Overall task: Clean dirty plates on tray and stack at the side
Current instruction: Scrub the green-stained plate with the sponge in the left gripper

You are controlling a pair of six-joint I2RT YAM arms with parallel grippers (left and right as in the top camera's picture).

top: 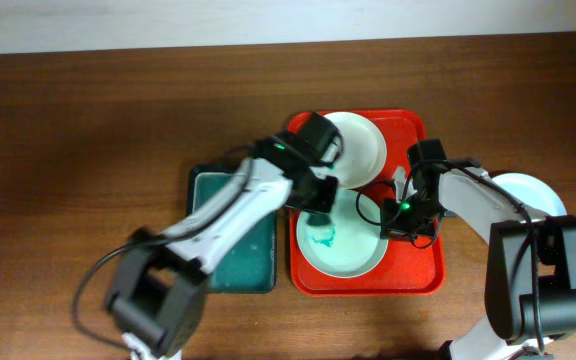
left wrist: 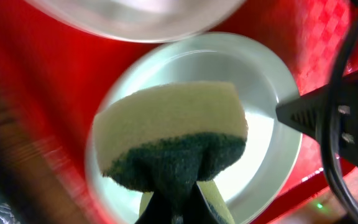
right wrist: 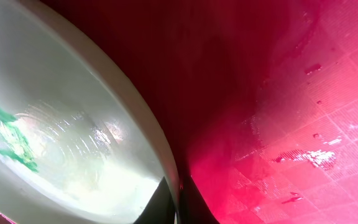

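Note:
The red tray (top: 423, 130) holds two plates. The near plate (top: 353, 255) has a teal smear (top: 323, 237) left of its centre. The far plate (top: 363, 145) looks clean. A third plate (top: 533, 190) lies on the table right of the tray. My left gripper (top: 318, 195) is shut on a yellow and green sponge (left wrist: 173, 134) over the near plate's (left wrist: 263, 81) left rim. My right gripper (top: 400, 228) is shut on that plate's right rim (right wrist: 166, 168); the smear (right wrist: 14, 140) shows in the right wrist view.
A dark green basin (top: 243, 255) sits left of the tray on the brown wooden table (top: 68, 150). The right arm's cable (left wrist: 337, 124) crosses the left wrist view. The tray floor (right wrist: 303, 93) is wet.

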